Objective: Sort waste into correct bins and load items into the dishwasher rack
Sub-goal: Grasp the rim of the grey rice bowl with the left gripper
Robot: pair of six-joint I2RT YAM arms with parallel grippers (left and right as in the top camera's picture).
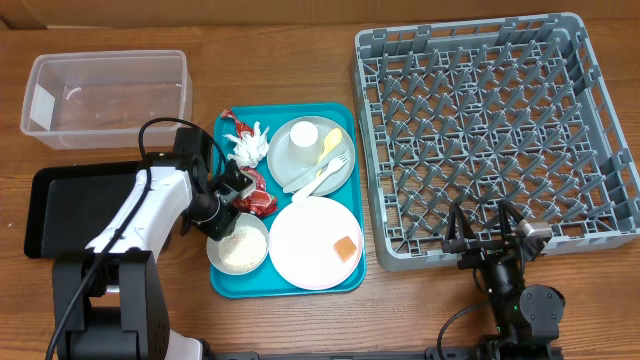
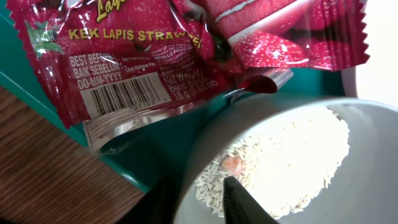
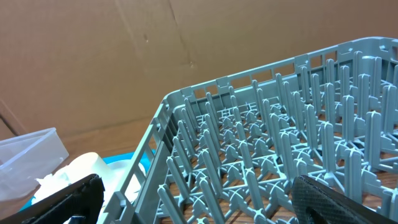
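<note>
The white bowl holds the rice and sits at the front left of the teal tray. My left gripper is closing on the bowl's rim, with one finger in the rice and one outside. The red wrapper lies just behind the bowl, and the white napkin lies behind that. The white plate carries an orange cube. The grey plate holds the cup, spoon and fork. My right gripper is open and empty at the front edge of the rack.
The clear tub stands at the back left. The black tray lies in front of it, partly under my left arm. The rack fills the right side. A cardboard wall stands behind the table.
</note>
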